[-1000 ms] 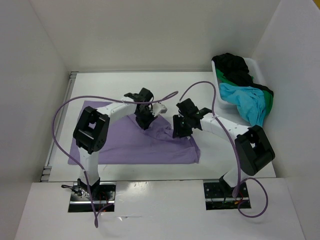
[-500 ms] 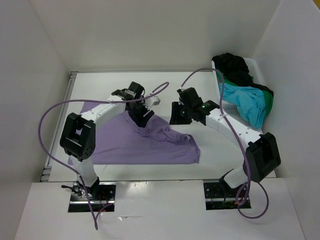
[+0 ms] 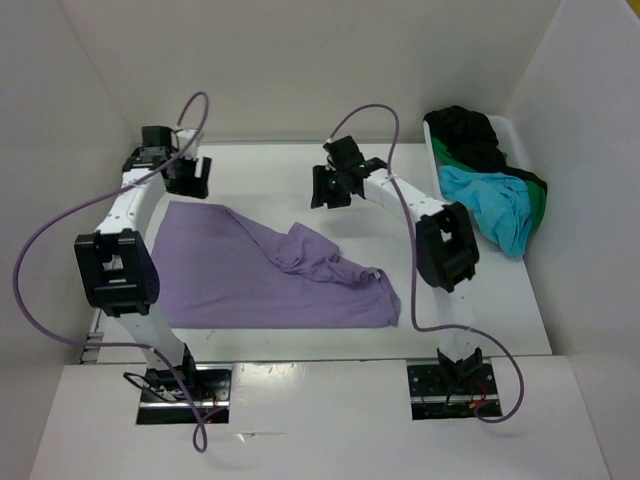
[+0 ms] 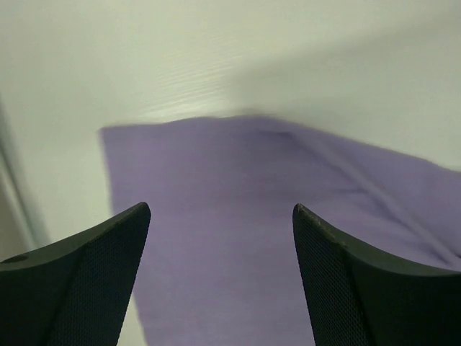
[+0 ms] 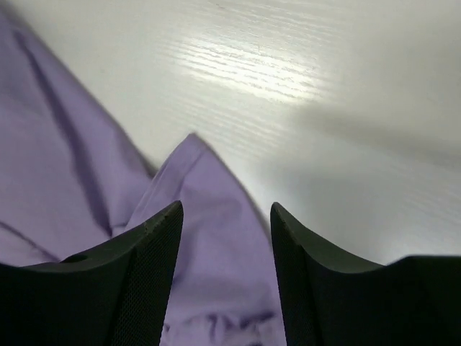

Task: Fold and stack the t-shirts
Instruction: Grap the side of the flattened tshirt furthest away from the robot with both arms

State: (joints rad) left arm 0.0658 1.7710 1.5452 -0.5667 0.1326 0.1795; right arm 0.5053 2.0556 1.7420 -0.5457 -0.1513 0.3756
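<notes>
Top external: we hover left gripper (image 3: 188,180) and right gripper (image 3: 328,190) near lavender shirt's (image 3: 250,285) far edge. Both jaws spread, empty. We judge it is laid out for folding.

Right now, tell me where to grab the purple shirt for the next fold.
Take the purple shirt by its far left corner, coming down from above with the left gripper, which hangs open nearby. That corner lies flat with both edges free; the middle is bunched.
</notes>
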